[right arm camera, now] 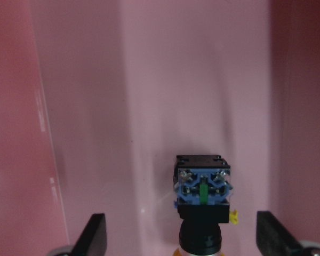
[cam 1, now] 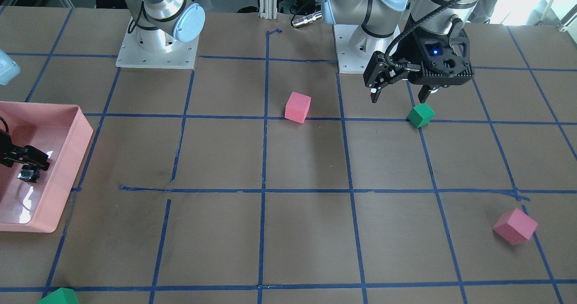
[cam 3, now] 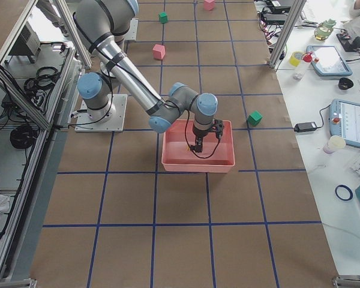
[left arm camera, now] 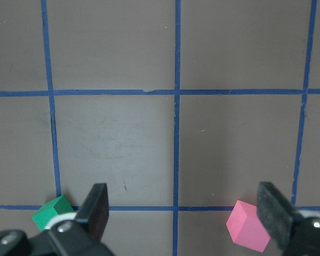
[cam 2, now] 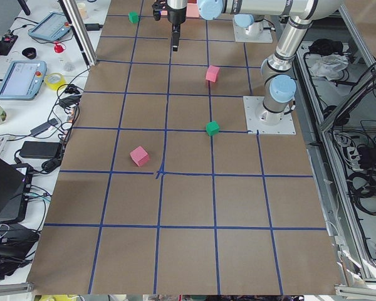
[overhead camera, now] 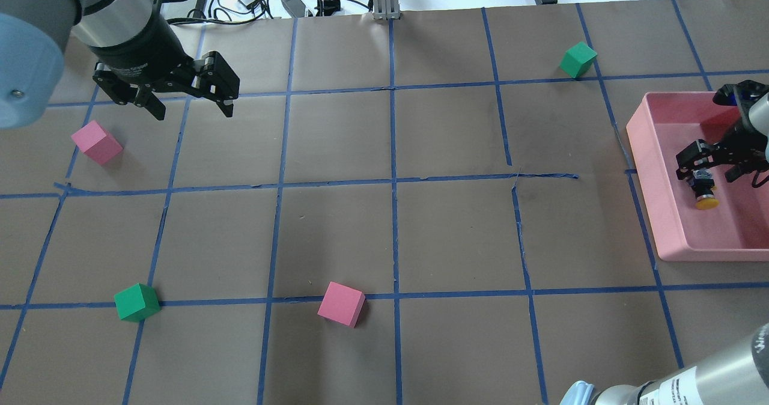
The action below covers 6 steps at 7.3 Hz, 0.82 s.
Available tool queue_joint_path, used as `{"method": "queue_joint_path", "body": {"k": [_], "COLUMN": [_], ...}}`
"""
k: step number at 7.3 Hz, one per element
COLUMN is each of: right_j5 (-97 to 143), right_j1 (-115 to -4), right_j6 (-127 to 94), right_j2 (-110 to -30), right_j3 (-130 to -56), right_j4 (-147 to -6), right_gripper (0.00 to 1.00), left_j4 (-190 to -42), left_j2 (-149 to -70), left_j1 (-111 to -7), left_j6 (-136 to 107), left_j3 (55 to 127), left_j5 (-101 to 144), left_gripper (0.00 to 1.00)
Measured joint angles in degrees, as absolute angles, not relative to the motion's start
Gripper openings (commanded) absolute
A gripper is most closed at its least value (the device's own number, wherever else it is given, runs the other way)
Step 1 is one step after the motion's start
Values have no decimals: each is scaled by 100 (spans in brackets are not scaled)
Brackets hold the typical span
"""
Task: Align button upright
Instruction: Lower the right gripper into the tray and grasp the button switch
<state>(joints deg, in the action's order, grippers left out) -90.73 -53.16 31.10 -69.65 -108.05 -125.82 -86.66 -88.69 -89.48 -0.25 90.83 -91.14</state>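
The button [overhead camera: 704, 191] lies on its side in the pink tray [overhead camera: 661, 213] at the table's right edge, its yellow cap toward the robot. In the right wrist view the button [right arm camera: 202, 192] shows its black body and blue terminal base. My right gripper [overhead camera: 708, 175] is open, with its fingers [right arm camera: 93, 234] apart on either side of the button and not touching it. The button also shows in the front-facing view [cam 1: 28, 174]. My left gripper [overhead camera: 193, 112] is open and empty above the table at the far left, near a pink cube [overhead camera: 96, 142].
Foam cubes lie on the brown gridded table: a green one [overhead camera: 137, 302], two pink ones [overhead camera: 341, 303] and a green one [overhead camera: 578, 59] at the far side. The tray's walls [right arm camera: 21, 133] stand close to the right gripper.
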Motion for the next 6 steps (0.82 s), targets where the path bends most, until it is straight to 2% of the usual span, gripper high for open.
{"method": "queue_joint_path", "body": {"k": [6], "right_j5": [-9034], "right_j1": [-5309], "right_j6": [3104], "right_j2": [-6942], "right_j3": [-10785], "right_j4": [-12631], "right_gripper": [99], "left_j4": [-8701], "left_j2": [-8848], "left_j1": [-8945], "left_j6": [-35], "left_j3": [9067], "left_j5": [-9171], "left_gripper": [100]}}
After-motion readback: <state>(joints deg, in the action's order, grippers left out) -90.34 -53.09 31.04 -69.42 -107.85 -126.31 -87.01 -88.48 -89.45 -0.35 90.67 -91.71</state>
